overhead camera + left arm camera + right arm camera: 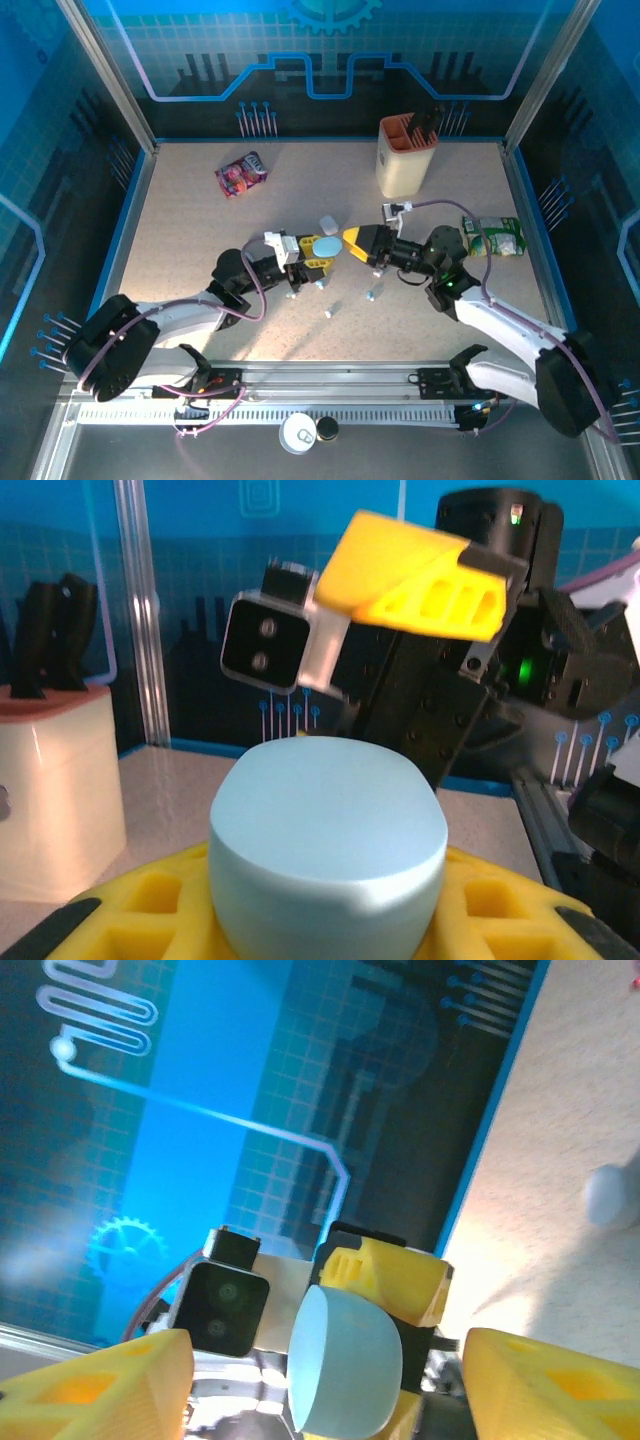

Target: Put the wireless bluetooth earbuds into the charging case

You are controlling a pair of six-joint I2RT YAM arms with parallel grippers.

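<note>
The left claw (318,253) pinches the pale blue charging case (327,246). The right claw (349,243), spread, faces it, just beside. Tiny earbuds (327,312) lie on the surface (200,240) near both.

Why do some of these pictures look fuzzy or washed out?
Left wrist view: the pale blue case sits so close that its edges go soft. Right wrist view: tilted, with the table glaring white lower down. Top view: sharp throughout.

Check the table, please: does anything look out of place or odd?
Yes. Several tiny earbuds lie scattered loose on the table, near the pale blue case that the left tool grips, not gathered in one spot. Nothing looks damaged.
</note>
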